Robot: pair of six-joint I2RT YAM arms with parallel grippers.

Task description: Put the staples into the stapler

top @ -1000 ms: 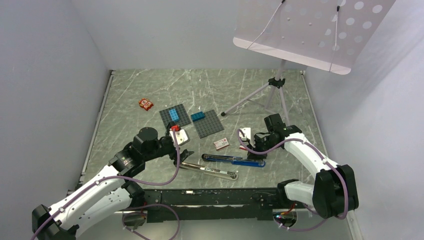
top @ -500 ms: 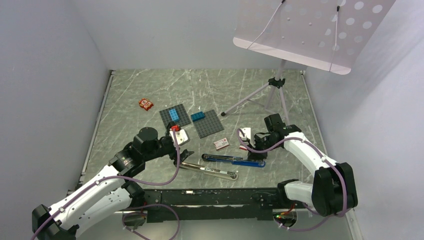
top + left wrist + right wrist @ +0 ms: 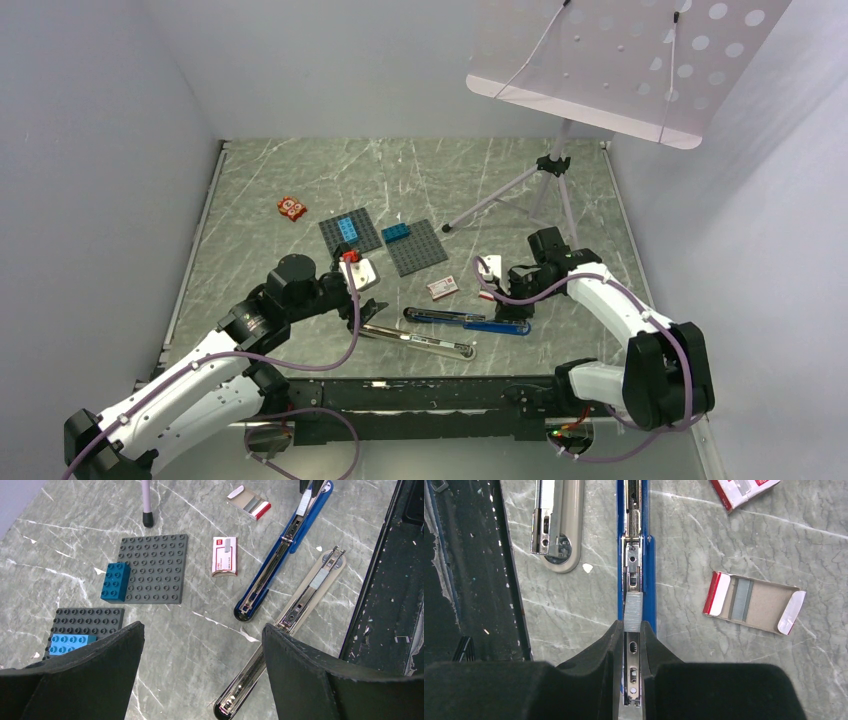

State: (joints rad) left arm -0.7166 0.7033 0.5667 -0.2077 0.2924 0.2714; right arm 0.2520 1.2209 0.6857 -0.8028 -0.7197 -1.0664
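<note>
Grey metal, the strip of staples (image 3: 633,611) is seen pinched at its near end between the narrowly set fingers of the right gripper (image 3: 633,632). It is laid lengthwise over the open channel of the blue stapler (image 3: 634,555), which runs on toward twelve o'clock in the right wrist view; whether the strip is seated in that channel cannot be told. At three o'clock of the strip, apart from it, the open staple tray (image 3: 751,600) is found flat on the marbled table (image 3: 684,540), a short grey row inside it and its red end turned toward the stapler; farther, at one o'clock, a corner of the white staple box (image 3: 744,487) is cut by the frame edge; at eleven o'clock the cream stapler (image 3: 558,525) lies beside the blue one, not touching it.

The left gripper (image 3: 201,645) is held wide with nothing between its fingers; from it the blue stapler is seen at one o'clock and the staple box nearly at twelve, well clear; a grey studded plate (image 3: 155,570) with a blue brick (image 3: 115,582) lies at eleven.
</note>
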